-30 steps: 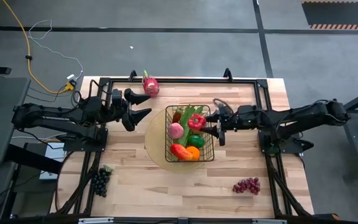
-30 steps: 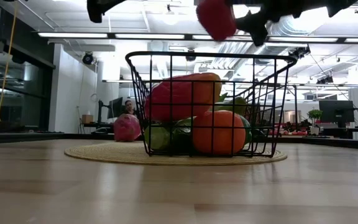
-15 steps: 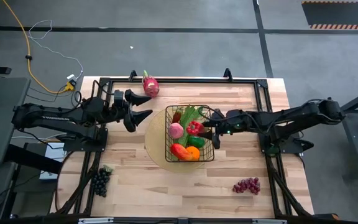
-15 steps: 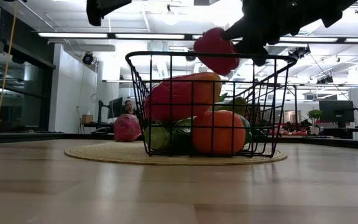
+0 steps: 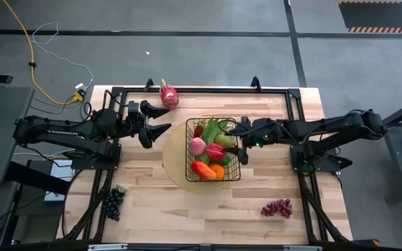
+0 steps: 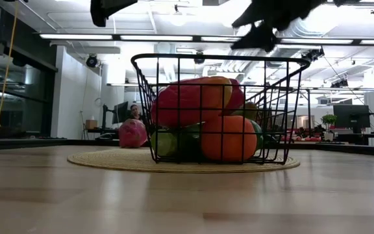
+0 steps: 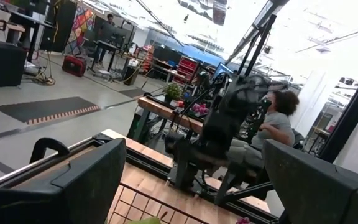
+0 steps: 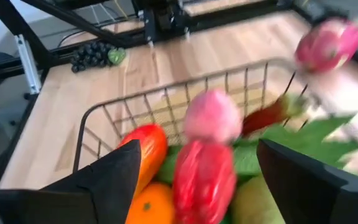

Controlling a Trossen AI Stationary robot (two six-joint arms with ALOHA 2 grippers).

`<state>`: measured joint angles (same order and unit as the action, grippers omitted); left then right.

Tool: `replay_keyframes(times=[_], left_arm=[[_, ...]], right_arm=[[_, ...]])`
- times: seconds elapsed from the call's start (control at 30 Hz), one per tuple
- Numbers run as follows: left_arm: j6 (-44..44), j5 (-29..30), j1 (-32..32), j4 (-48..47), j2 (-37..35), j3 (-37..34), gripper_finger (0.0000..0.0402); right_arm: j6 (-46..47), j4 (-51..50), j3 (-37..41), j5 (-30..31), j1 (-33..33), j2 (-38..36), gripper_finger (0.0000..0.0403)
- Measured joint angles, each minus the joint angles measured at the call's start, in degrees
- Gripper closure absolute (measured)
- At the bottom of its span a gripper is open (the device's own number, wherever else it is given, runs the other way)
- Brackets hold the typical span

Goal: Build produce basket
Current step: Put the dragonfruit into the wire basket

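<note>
The black wire basket (image 5: 188, 150) stands on a round tan mat in the middle of the table. Inside lie a red pepper (image 8: 204, 180), a pink peach (image 8: 213, 115), an orange pepper (image 8: 146, 149), an orange (image 8: 151, 205) and green pods (image 5: 218, 127). My right gripper (image 5: 241, 132) hovers open over the basket's right rim, above the red pepper, touching nothing; in the low view it (image 6: 265, 26) is clear of the rim. My left gripper (image 5: 166, 117) waits open to the left of the basket, near the dragon fruit (image 5: 168, 95).
The dragon fruit lies on the table near the far edge. Dark grapes (image 5: 112, 200) lie at the near left corner, red grapes (image 5: 277, 208) at the near right. A black frame rail (image 5: 208, 89) runs along the far side. People and workbenches show in the room beyond.
My right gripper carried the red pepper down over the basket's right rim, then let it go. The pepper dropped among the other produce inside. The gripper now hovers a little above the rim.
</note>
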<state>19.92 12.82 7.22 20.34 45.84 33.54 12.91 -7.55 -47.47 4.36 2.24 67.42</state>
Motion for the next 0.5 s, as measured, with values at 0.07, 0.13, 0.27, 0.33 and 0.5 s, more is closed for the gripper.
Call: replay_keyframes(times=[0.07, 0.13, 0.27, 0.33, 0.5], left_arm=[[-0.1, 0.0, 0.0, 0.0, 0.0, 0.0, 0.0037], [-0.1, 0.0, 0.0, 0.0, 0.0, 0.0, 0.0037], [-0.2, 2.2, 0.0, 0.0, 0.0, 0.0, 0.0037], [-0.8, 3.8, 0.0, -0.1, 0.0, 0.0, 0.0037], [-2.1, 4.3, 0.0, -1.9, 0.0, 0.1, 0.0037]], right_arm=[[-2.1, -2.1, -2.5, 1.3, 0.0, 0.0, 0.009], [-3.9, -4.6, -4.8, 1.9, 0.0, 0.0, 0.0089], [-7.0, -8.0, -8.8, 2.0, 0.0, -0.1, 0.0089], [-7.4, -8.0, -9.0, 2.0, 0.0, -0.9, 0.0089], [-3.8, -7.0, -5.9, 4.4, 0.0, -4.9, 0.0089]])
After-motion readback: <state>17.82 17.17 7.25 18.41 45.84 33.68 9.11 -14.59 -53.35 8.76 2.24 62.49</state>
